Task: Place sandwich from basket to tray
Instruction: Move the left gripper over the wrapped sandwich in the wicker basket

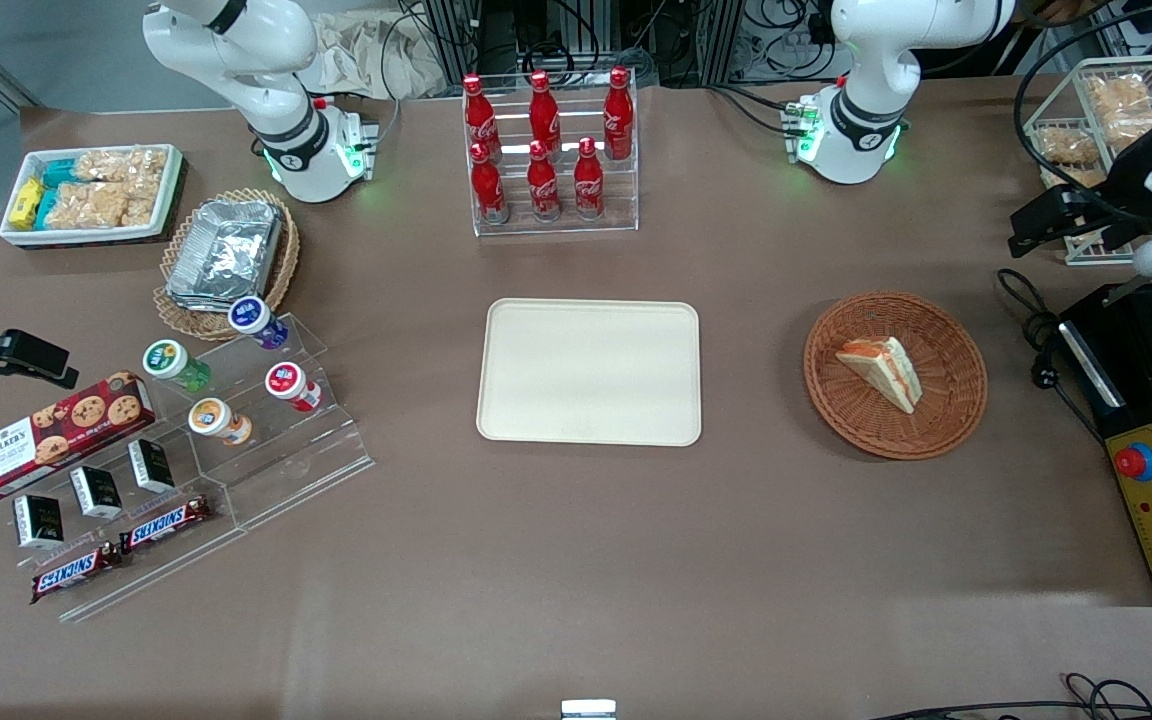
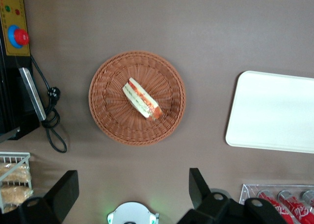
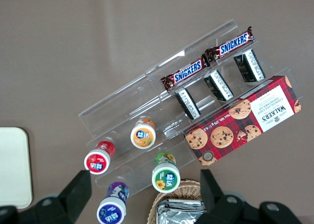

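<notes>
Brown wicker forms the basket [image 1: 896, 375] at the right of the front view, and the sandwich [image 1: 882, 372] lies inside it, untouched. Nothing of the task is done: grasping, lifting, carrying and setting down all remain. The cream tray [image 1: 589, 372] at centre frame holds nothing. The claw [image 2: 132, 194] hangs high above the surface, close to the basket, its fingers spread wide apart and gripping nothing.
</notes>
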`<state>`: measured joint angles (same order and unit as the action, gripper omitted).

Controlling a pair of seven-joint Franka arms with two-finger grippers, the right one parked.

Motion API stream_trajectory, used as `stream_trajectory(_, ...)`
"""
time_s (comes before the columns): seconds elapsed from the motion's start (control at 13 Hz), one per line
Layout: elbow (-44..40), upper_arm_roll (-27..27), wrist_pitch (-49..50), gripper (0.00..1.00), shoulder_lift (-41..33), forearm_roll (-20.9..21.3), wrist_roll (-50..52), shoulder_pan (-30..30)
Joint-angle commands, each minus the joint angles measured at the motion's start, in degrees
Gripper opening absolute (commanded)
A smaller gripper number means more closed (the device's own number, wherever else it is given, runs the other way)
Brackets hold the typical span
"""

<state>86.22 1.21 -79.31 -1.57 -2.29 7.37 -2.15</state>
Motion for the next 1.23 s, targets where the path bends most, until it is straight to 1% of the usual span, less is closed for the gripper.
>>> stream_trajectory(0.0,-2.02,0.11,2.49,1.0,0.6,0.88,0.37,0.04)
stream_trajectory(0.23,-0.27,0.02,3.89,1.0,0.69,0.97,2.03,0.12)
stream_trajectory(0.38,2.8,-0.07,1.45,1.0,0.08,1.58,10.08,0.21)
stream_trajectory(0.46,5.25,-0.07,0.57,1.0,-0.19,2.37,16.39,0.21)
stream_trajectory(0.54,7.63,-0.07,-1.36,1.0,-0.8,4.11,23.5,0.21)
stream_trajectory(0.62,11.22,0.02,-4.34,1.0,-1.93,5.87,28.62,0.13)
stream_trajectory(0.69,16.56,0.2,-9.24,1.0,-4.12,7.28,32.67,-0.22)
stream_trajectory(0.85,27.03,0.29,-19.26,1.0,-8.17,7.21,41.99,-0.14)
stream_trajectory(1.0,36.26,0.29,-29.53,1.0,-11.07,6.69,48.5,-0.14)
stream_trajectory(1.08,39.78,0.2,-33.94,1.0,-11.61,6.59,50.8,-0.14)
stream_trajectory(1.15,41.47,0.2,-36.42,1.0,-11.09,6.51,52.82,-0.14)
